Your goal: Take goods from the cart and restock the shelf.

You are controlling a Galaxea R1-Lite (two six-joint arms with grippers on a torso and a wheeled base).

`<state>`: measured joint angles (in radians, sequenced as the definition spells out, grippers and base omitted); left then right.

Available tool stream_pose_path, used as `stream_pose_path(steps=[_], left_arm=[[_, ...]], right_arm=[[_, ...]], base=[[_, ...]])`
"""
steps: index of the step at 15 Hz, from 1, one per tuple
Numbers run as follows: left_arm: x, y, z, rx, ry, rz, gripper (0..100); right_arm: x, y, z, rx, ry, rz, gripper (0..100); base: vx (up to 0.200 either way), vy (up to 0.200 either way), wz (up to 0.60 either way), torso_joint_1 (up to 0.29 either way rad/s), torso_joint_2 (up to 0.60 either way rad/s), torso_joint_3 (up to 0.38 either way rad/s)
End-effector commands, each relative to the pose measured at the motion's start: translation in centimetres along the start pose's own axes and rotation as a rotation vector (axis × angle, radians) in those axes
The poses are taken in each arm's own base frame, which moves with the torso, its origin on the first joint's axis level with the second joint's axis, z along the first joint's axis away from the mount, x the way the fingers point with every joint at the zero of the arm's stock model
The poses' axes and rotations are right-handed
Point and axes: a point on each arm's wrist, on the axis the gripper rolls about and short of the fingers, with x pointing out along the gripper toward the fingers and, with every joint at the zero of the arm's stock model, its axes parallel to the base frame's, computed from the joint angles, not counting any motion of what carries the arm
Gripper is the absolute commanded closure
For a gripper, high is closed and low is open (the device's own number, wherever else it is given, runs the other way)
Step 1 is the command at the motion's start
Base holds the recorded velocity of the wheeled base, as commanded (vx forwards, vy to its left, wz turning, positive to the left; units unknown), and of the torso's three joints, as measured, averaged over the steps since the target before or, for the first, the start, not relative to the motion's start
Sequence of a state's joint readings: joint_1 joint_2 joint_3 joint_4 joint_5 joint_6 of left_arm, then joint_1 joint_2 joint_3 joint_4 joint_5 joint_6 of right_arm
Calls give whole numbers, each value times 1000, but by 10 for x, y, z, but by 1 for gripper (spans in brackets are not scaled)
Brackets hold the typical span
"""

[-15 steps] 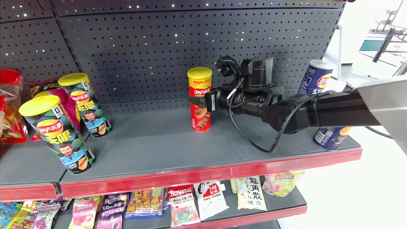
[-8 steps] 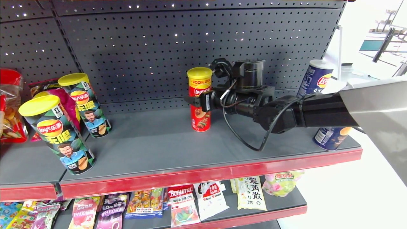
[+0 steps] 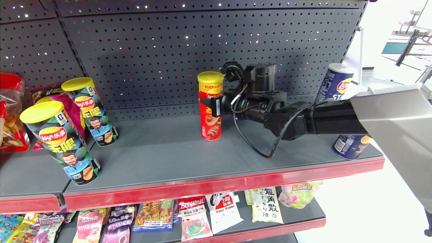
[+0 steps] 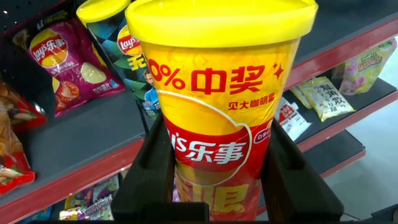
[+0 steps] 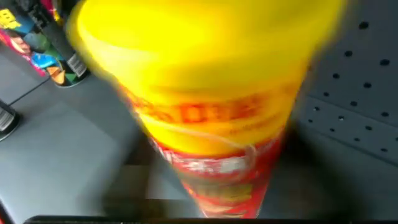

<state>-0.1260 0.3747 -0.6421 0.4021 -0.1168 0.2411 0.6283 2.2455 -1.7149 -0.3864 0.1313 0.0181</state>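
A red chip can (image 3: 210,125) with a yellow lid stands upright on the grey shelf (image 3: 162,155), near the pegboard back. My right gripper (image 3: 212,106) comes in from the right and is closing on the can's upper half. The same can (image 5: 211,93) looms close and blurred in the right wrist view. In the left wrist view a second red and yellow chip can (image 4: 221,81) sits upright between black fingers (image 4: 155,162). My left gripper (image 4: 214,168) is shut on it, out in front of the shelves.
Two dark green cans with yellow lids (image 3: 59,143) (image 3: 91,111) stand at the shelf's left, beside snack bags (image 3: 10,114). A blue can (image 3: 337,84) stands at the right end, partly behind my arm. Bagged snacks (image 3: 195,216) fill the lower shelf. Bare shelf lies between the cans.
My right arm has slid to the left along the shelf, and the red can in its gripper has shifted slightly left with it.
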Motion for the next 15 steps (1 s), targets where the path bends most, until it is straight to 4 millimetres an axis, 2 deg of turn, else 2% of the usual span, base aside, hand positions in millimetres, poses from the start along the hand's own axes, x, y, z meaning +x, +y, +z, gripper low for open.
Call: stream_pose_path(steps=[1,4,7,8,9,12,15], left_arm=[[0,0,0,0,-3,1,100],[-1,0,1,1,-7,4,100],[-2,0,1,1,-9,7,100],[-2,0,2,1,-11,6,100],[-2,1,3,1,-11,10,100],[-3,1,5,2,-17,11,100],[-3,1,6,2,-20,12,100]], right_arm=[[2,7,-2,-1,5,15,100],[-1,13,2,-1,-1,-1,100],[-26,23,19,5,0,-15,100],[-51,36,21,5,37,-31,100],[-63,43,20,8,49,-70,100],[-80,52,28,97,14,-243,100],[-93,59,36,117,-14,-306,100]], base=[[0,0,0,0,0,0],[0,0,0,0,0,0],[0,0,0,0,0,0],[0,0,0,0,0,0],[0,0,0,0,0,0],[0,0,0,0,0,0],[0,0,0,0,0,0]])
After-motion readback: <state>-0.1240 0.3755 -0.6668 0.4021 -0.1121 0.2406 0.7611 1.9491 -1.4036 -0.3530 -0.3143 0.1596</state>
